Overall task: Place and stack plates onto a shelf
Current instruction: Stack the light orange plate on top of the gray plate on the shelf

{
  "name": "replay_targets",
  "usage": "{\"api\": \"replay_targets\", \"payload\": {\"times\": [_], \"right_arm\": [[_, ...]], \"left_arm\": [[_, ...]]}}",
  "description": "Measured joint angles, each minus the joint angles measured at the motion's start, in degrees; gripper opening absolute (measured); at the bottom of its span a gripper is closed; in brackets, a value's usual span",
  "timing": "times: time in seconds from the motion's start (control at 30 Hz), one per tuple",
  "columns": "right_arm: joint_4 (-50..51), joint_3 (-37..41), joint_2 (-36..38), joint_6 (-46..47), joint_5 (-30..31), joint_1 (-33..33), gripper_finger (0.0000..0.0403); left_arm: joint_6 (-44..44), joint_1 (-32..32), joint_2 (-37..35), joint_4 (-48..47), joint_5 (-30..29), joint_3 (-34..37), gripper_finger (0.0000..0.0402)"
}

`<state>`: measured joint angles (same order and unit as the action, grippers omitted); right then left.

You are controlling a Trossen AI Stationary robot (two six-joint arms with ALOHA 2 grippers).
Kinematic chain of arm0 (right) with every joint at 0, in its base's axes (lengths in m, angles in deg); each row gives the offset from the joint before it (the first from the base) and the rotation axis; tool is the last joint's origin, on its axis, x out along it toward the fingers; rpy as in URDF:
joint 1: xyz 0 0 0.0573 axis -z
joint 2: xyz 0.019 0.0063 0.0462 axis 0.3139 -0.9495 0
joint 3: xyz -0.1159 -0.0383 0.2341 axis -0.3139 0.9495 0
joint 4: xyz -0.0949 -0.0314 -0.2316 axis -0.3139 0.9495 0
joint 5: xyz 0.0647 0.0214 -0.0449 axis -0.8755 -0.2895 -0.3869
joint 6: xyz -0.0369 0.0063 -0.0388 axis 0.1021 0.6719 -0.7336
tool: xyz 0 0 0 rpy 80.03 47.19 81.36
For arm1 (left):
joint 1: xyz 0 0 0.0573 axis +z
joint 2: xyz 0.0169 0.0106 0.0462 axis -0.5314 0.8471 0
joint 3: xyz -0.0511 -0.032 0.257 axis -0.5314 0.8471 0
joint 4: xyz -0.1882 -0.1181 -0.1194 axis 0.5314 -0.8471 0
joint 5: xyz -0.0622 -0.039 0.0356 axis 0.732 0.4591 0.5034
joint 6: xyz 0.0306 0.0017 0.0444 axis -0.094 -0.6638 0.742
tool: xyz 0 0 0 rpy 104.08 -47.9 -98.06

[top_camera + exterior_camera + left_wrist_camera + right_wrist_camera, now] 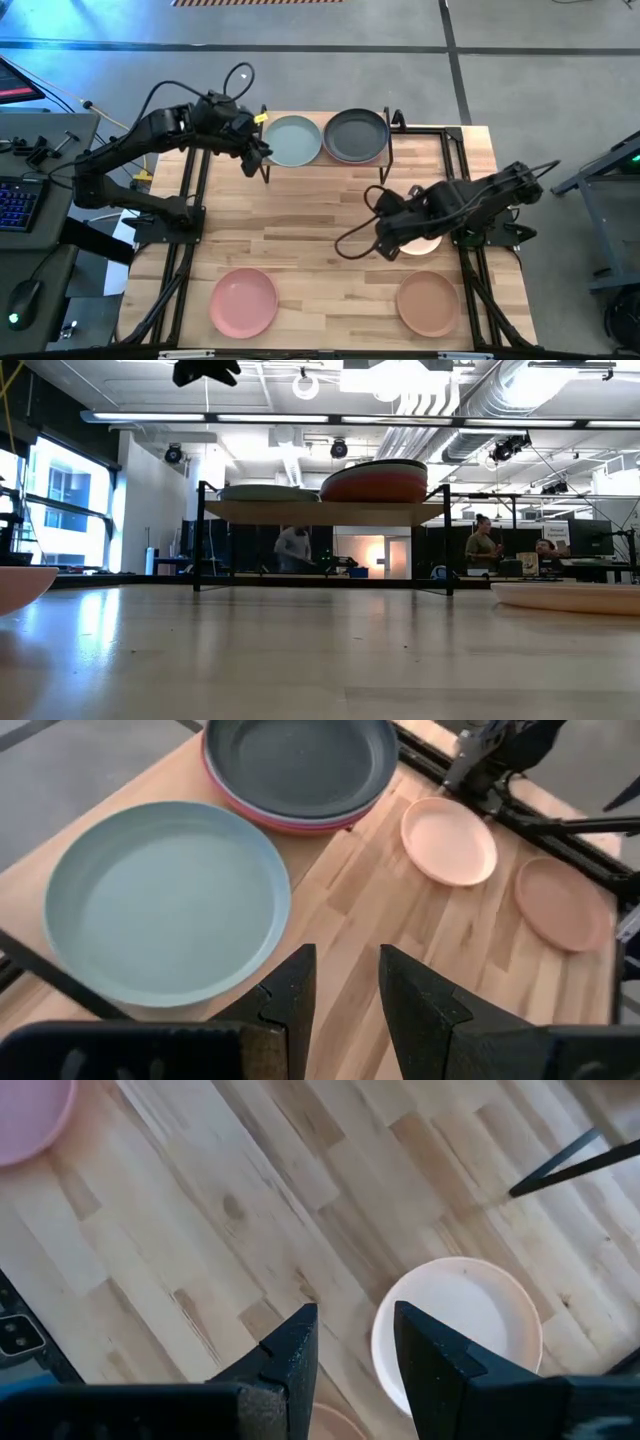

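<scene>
Plates sit in three groups. Left gripper (252,160) hovers at the shelf's (330,880) left end, just beside the sage green plate (291,140); its fingers (285,1005) stand apart and hold nothing. Charcoal plate (356,135) tops a stack on the shelf's right half, with a reddish rim showing under it in the left wrist view. Right gripper (385,238) hangs over the cream-peach plate (460,1330) on the counter (320,240); its fingers (290,1355) are apart and empty, the plate lying just past the fingertips. Pink plate (243,301) and tan plate (428,303) lie well apart at the near edge. No readable writing. Counter is light butcher-block wood. Beyond it, an open workshop with ceiling ducts, and people (483,543) at desks.
</scene>
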<state>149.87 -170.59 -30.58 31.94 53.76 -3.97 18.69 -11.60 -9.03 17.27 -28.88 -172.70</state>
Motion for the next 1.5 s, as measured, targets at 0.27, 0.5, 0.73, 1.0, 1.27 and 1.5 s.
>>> {"api": "replay_targets", "payload": {"times": [0.27,0.5,0.73,1.0,1.27,1.5], "right_arm": [[-0.3,0.4,0.7,-1.4,1.9,-0.3,0.0113],[-2.6,19.7,13.2,2.8,-1.0,2.9,0.0113],[-18.0,37.1,25.0,5.0,-5.7,3.2,0.0113],[-26.5,51.7,26.3,7.5,-9.7,3.2,0.0113],[-43.7,62.3,24.3,7.5,-10.7,3.2,0.0113],[-49.3,65.3,19.2,4.4,-11.1,3.2,0.0113]], "left_arm": [[-0.5,-1.2,0.0,-3.7,-1.6,0.0,0.0102],[-2.0,-1.6,0.0,-3.7,-1.6,0.0,0.0102],[-4.0,-1.6,0.0,-3.6,-1.8,0.0,0.0102],[-6.4,-1.5,0.0,-3.6,-1.8,0.0,0.0102],[-6.6,-1.5,0.0,-3.5,-2.4,0.0,0.0102],[-6.5,-1.5,0.0,-3.5,-2.6,0.0,0.0102]]}}
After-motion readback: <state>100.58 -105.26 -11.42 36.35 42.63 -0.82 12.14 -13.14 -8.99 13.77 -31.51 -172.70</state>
